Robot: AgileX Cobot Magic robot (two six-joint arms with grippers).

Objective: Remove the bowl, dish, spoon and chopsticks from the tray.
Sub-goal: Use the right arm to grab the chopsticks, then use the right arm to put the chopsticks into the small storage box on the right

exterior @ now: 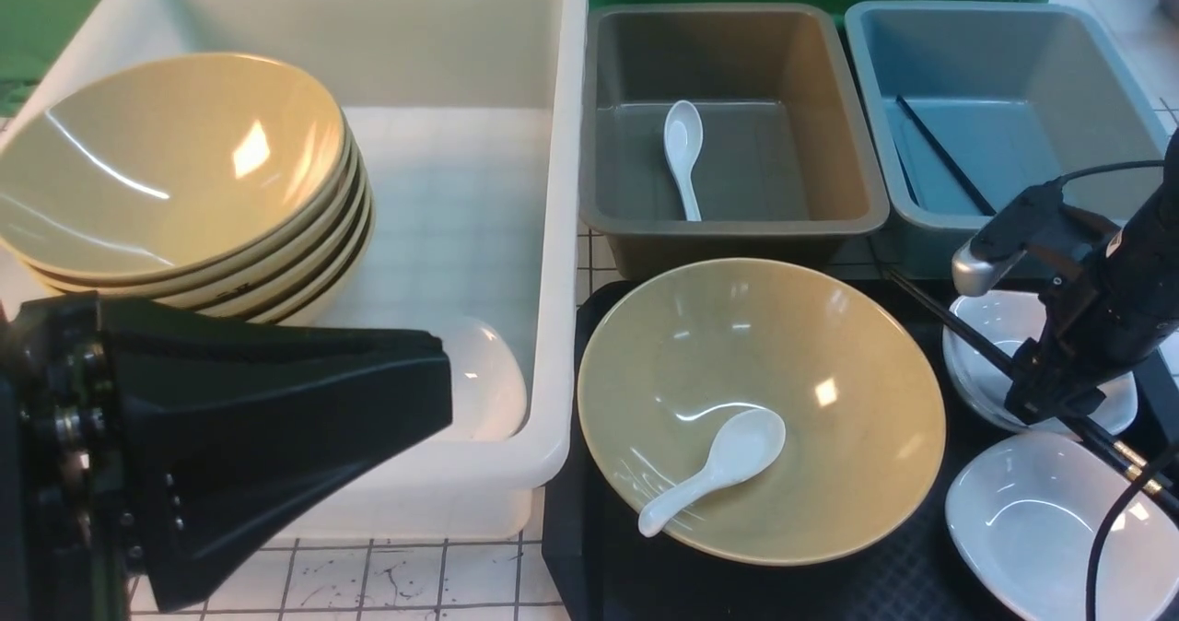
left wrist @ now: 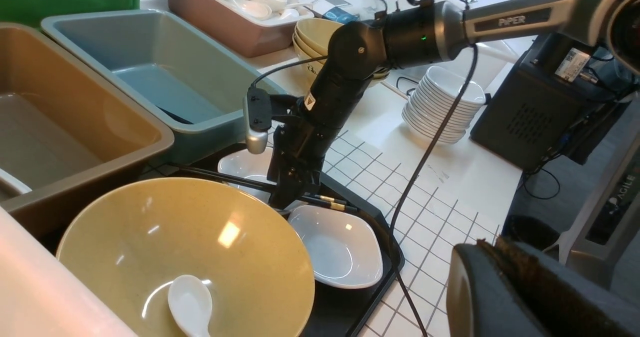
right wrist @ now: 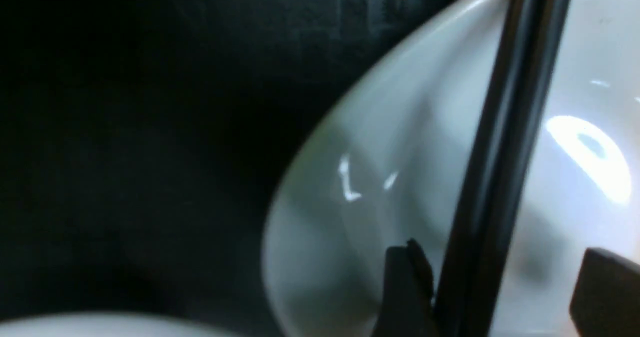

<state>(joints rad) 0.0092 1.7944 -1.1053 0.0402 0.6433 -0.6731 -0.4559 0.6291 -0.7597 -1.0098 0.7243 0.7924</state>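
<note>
The olive-yellow bowl (exterior: 811,391) sits on the black tray (exterior: 576,556) with the white spoon (exterior: 714,474) lying inside it. Two white dishes (exterior: 1041,520) rest on the tray's right side. The black chopsticks (exterior: 967,335) lie slanted across them. My right gripper (exterior: 1050,404) is down over the chopsticks (right wrist: 515,127), open. One finger (right wrist: 405,287) touches them and the other stands apart. My left gripper (exterior: 442,372) hovers shut and empty at the lower left, in front of the white bin. The left wrist view shows the bowl (left wrist: 200,237) and the right gripper (left wrist: 290,199).
A big white bin (exterior: 553,234) on the left holds a stack of several olive bowls (exterior: 184,169). Behind the tray, a grey bin (exterior: 737,225) holds a white spoon (exterior: 682,156) and a blue bin (exterior: 1013,50) holds black chopsticks (exterior: 944,156). A stack of white dishes (left wrist: 440,107) stands beyond the tray.
</note>
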